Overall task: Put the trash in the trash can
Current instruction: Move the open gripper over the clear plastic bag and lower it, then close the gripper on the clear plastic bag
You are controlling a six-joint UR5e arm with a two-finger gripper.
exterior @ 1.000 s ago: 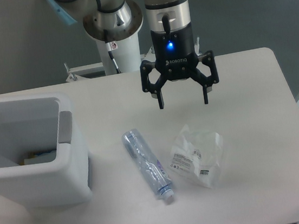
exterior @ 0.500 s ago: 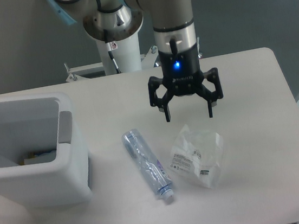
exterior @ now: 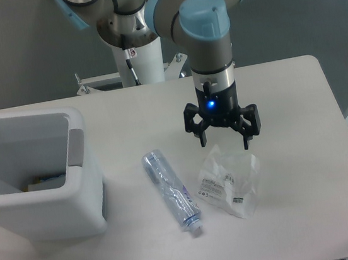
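The pincer is hanging with its fingers spread wide and holding nothing, just above the far edge of the clear plastic bag. The bag is lying flat on the white bench, with the slim bottle lying just beside it, cap pointing toward the near edge. The white trash can is sitting well apart at the bench's other end.

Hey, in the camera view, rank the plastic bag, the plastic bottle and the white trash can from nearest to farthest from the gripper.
Measured from the gripper:
1. Plastic bag, just below its open fingertips on the table.
2. Plastic bottle, lying to the bag's left in the picture, cap toward the camera.
3. Trash can, far off at the picture's left edge.
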